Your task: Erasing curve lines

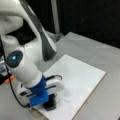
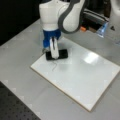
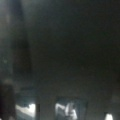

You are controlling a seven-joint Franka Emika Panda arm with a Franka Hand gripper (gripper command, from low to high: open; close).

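Pincer (image 2: pixel 55 53) clamped on black rectangular eraser block (image 2: pixel 57 54), pressed to white rectangular board (image 2: pixel 82 75) on grey table (image 2: pixel 25 47) | thin dark curve lines (image 2: pixel 54 66) just beside block, toward a front view's bottom | block's long axis crosswise to the stroke

On my screen: white board (image 2: pixel 82 75) lying flat on the grey bench (image 2: pixel 22 50). Black eraser block (image 2: pixel 57 54) resting on the board near its left corner, my gripper (image 2: pixel 54 51) set down over it. Thin squiggly curve lines (image 2: pixel 54 66) on the board just below the eraser, apart from it.
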